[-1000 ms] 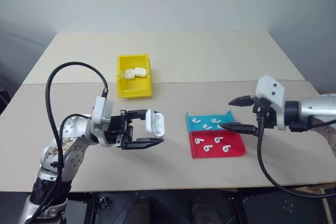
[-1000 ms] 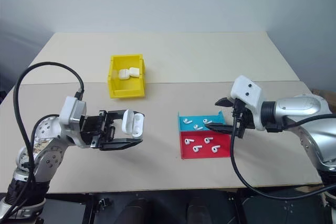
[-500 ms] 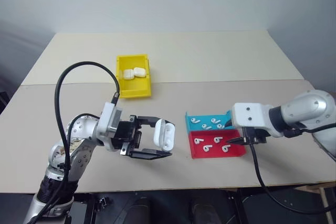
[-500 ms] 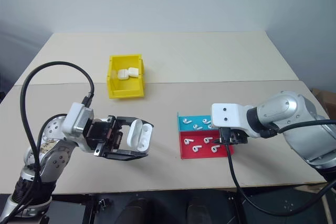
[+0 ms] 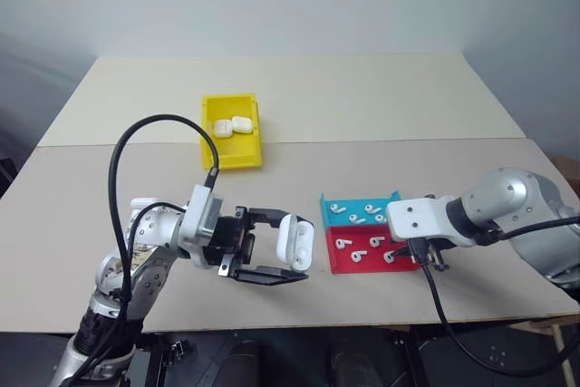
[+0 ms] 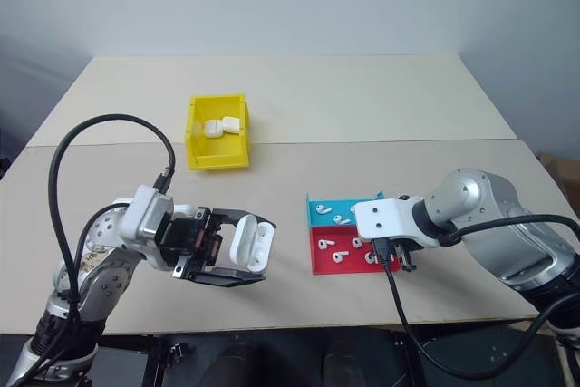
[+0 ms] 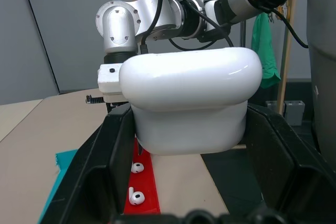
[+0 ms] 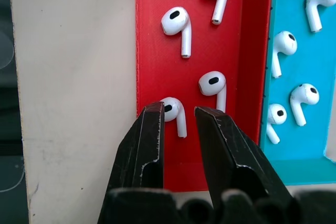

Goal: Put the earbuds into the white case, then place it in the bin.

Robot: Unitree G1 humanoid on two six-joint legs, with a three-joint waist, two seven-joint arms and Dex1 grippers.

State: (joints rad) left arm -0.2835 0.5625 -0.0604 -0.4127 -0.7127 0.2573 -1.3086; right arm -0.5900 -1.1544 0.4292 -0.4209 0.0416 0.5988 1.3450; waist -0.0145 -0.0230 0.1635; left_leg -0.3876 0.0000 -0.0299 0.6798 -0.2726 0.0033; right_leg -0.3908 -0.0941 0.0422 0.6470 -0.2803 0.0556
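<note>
My left gripper (image 5: 294,249) is shut on the white case (image 5: 294,240), held level above the table with its lid hinged open, just left of the tray. The left wrist view shows the case (image 7: 189,98) wedged between both fingers. My right gripper (image 5: 424,258) points down over the red half of the tray (image 5: 340,265). Its fingers stand a narrow gap apart, straddling one of the earbuds (image 8: 173,111); one finger touches it and the other is just clear. Several more earbuds (image 8: 176,22) lie loose on the red and cyan halves. The yellow bin (image 5: 234,159) sits farther back on the left.
Two closed white cases (image 5: 234,125) lie inside the bin. The cyan half of the tray (image 6: 317,218) adjoins the red one on its far side. A black cable (image 5: 149,138) loops above my left arm, and another hangs from my right wrist over the table's front edge.
My left gripper carried the case rightward, closer to the tray. My right gripper swung from level to pointing down over the red half, and its wide-open fingers narrowed around an earbud.
</note>
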